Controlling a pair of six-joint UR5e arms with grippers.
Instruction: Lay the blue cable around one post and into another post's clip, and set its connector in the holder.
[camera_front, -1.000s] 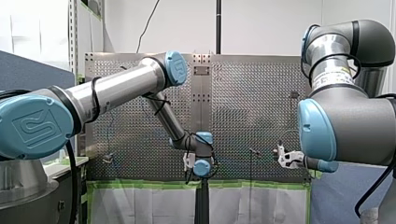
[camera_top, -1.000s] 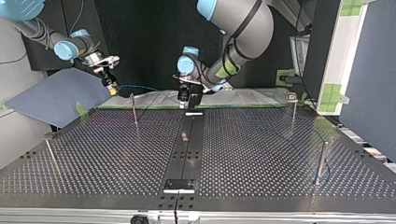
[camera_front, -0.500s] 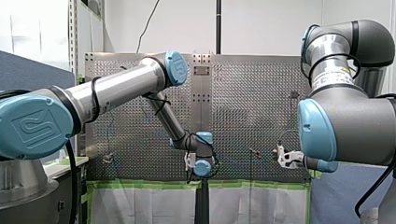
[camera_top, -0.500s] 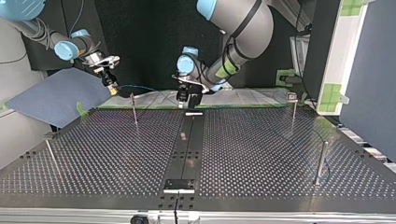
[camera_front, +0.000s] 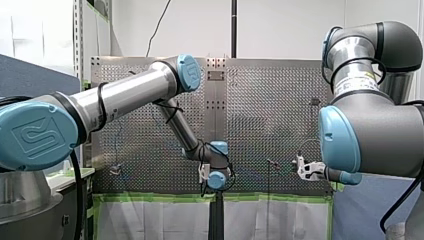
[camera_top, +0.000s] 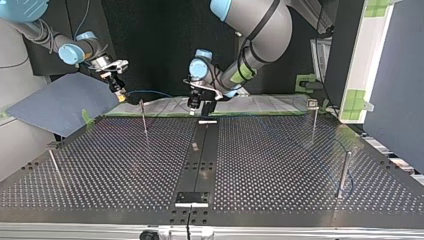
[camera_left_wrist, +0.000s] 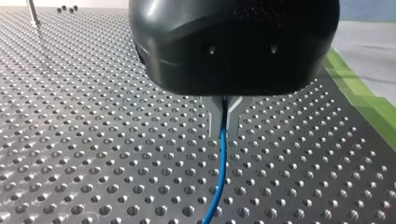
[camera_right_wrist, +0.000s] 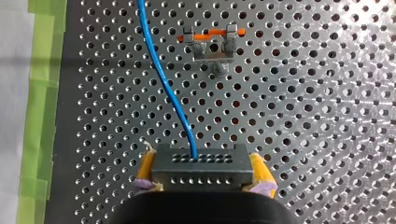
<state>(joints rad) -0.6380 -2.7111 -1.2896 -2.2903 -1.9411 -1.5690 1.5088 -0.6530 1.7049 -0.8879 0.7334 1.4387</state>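
1. In the top view, at four o'clock, a plain post (camera_top: 343, 172) is standing nearest; a faint blue line is passing beside it, but I cannot tell whether the blue cable (camera_top: 150, 92) is wrapping it.
2. Farther back, at ten o'clock, the clip post (camera_top: 143, 116) is standing; in the right wrist view the blue cable is running just beside its clip, not in it.
3. My left end effector (camera_left_wrist: 224, 126) is clenching the blue cable above the table (camera_left_wrist: 93, 140).
4. Farthest, my right end effector (camera_right_wrist: 204, 171) is grasping the connector (camera_right_wrist: 201, 161), so clipping and seating it are, I judge, left to do.
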